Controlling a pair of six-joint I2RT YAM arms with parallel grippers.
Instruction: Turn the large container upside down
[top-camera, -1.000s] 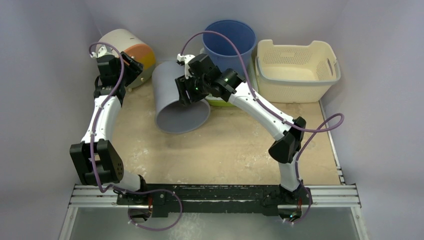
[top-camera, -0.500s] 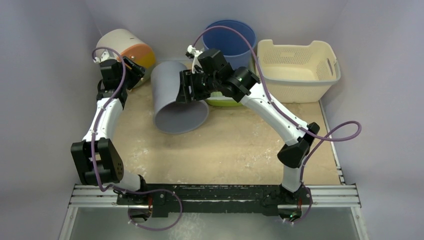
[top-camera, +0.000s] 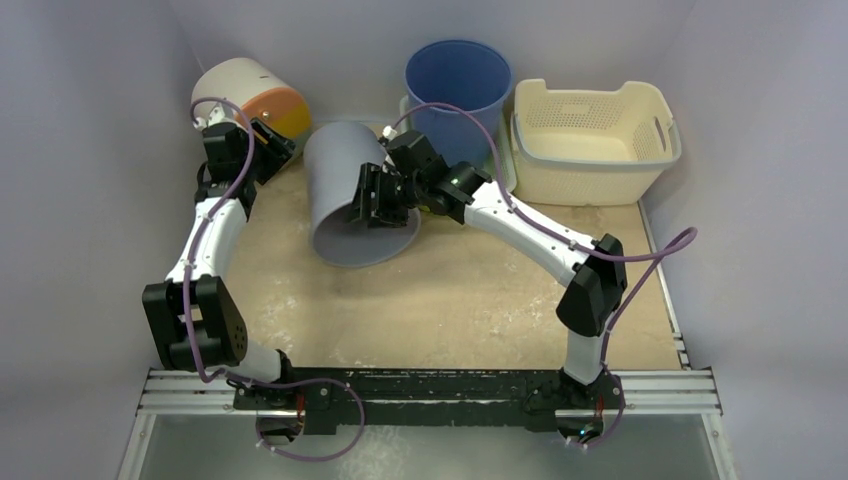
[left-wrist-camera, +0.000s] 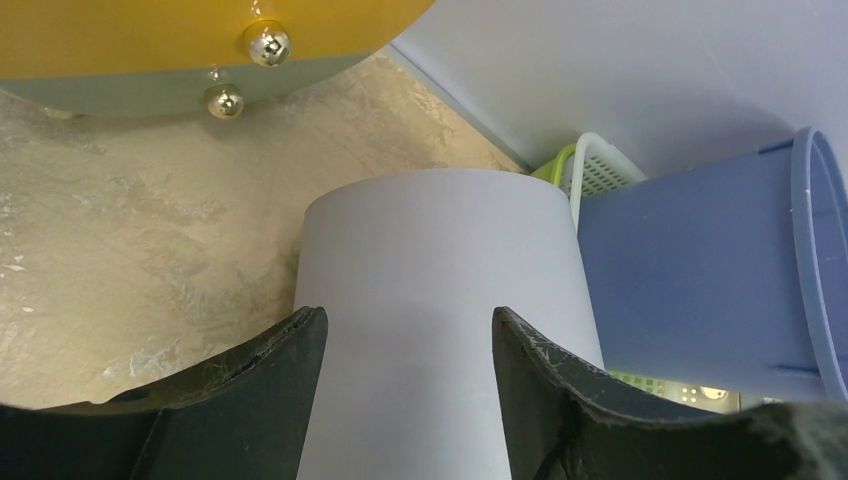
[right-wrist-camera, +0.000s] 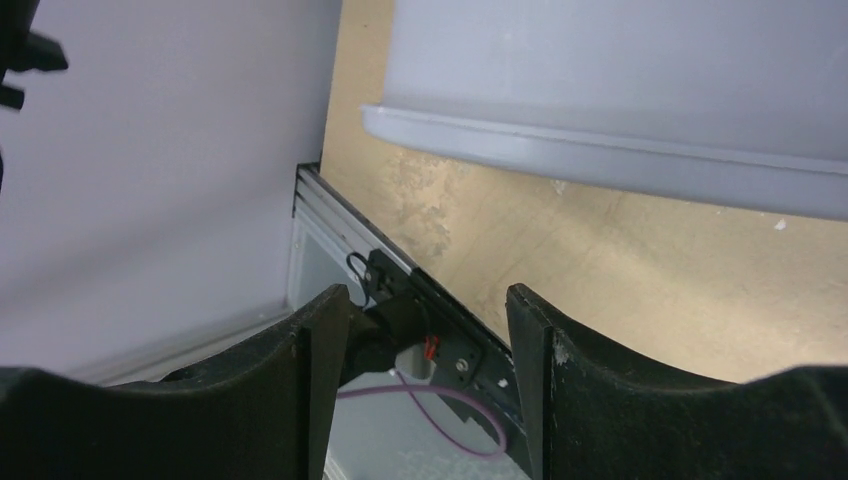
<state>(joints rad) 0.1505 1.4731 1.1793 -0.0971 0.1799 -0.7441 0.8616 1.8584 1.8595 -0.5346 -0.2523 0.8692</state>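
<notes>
The sandy table (top-camera: 480, 300) took up most of the top view. On it, toward 11 o'clock, the large container (top-camera: 335, 190), a grey bin, lay on its side with its base pointing to 12 o'clock and its open mouth to about 6 o'clock. It lay much as it had a second before and had not been turned over.

The cream basket (top-camera: 590, 170) sat at 1 o'clock, the blue bucket (top-camera: 455, 80) at 12 o'clock just behind the grey bin, and the white and orange drum (top-camera: 245, 90) at 10 o'clock. All three were unmoved.

The right arm had changed most. Half a second earlier its wrist rode high over the bin's 3 o'clock flank. Now it had dropped lower against that flank, nearer the mouth. The right gripper (right-wrist-camera: 428, 300) stood with its fingers apart. Nothing lay between them, and the bin's rim ran across just beyond their tips.

The left gripper (left-wrist-camera: 407, 315) had edged slightly toward 4 o'clock, into the gap between drum and bin. Its fingers were spread too and faced the bin's grey wall without clamping it.
</notes>
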